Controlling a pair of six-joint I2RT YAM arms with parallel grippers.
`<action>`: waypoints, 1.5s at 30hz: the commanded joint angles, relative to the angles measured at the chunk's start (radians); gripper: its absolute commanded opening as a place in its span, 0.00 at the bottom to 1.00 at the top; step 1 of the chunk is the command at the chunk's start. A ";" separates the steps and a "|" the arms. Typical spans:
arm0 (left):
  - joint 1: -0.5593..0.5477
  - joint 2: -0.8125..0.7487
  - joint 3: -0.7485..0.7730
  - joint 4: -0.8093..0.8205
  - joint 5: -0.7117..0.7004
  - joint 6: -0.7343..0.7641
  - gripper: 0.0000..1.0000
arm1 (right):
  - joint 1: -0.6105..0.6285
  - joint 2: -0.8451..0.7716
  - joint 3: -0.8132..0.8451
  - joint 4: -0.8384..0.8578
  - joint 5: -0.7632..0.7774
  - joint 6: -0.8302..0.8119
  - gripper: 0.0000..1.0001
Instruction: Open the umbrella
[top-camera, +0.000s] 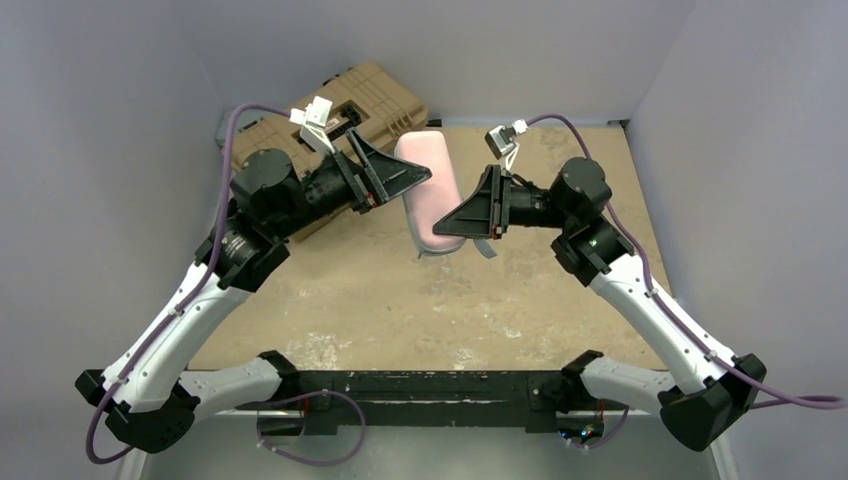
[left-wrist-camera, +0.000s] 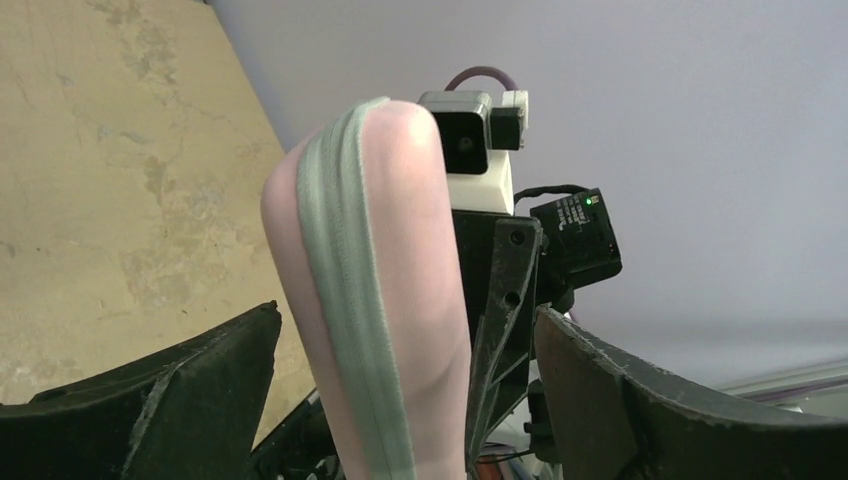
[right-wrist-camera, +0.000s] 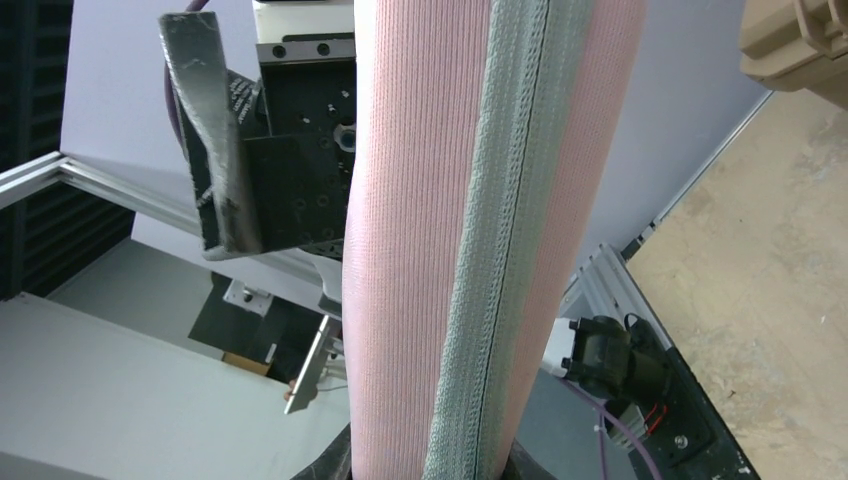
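The umbrella (top-camera: 428, 190) is a closed pale pink bundle with a grey zipper strip, held up off the table between my two grippers. My right gripper (top-camera: 450, 225) is shut on its near end; in the right wrist view the pink fabric (right-wrist-camera: 420, 250) rises straight out from between my gripper's (right-wrist-camera: 430, 465) fingers. My left gripper (top-camera: 405, 180) is open, its jaws wide on either side of the umbrella's (left-wrist-camera: 380, 300) far part in the left wrist view, where the gripper (left-wrist-camera: 407, 312) does not clamp it. The shaft and handle are hidden.
A tan hard-shell toolbox (top-camera: 370, 100) lies at the back left of the tan tabletop (top-camera: 400, 300), just behind my left arm, and its corner shows in the right wrist view (right-wrist-camera: 800, 40). A small grey strap (top-camera: 485, 247) hangs by the right gripper. Grey walls enclose the table.
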 joint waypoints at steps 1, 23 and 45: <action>-0.013 -0.017 -0.069 0.068 -0.007 -0.042 0.92 | 0.000 -0.002 0.073 0.043 0.013 -0.027 0.11; -0.017 -0.262 -0.037 -0.734 -0.180 0.460 0.97 | 0.042 0.411 0.834 -1.451 0.905 -0.617 0.00; -0.075 -0.124 -0.235 -0.408 0.087 0.479 0.96 | 0.070 0.307 0.545 -1.320 0.777 -0.535 0.00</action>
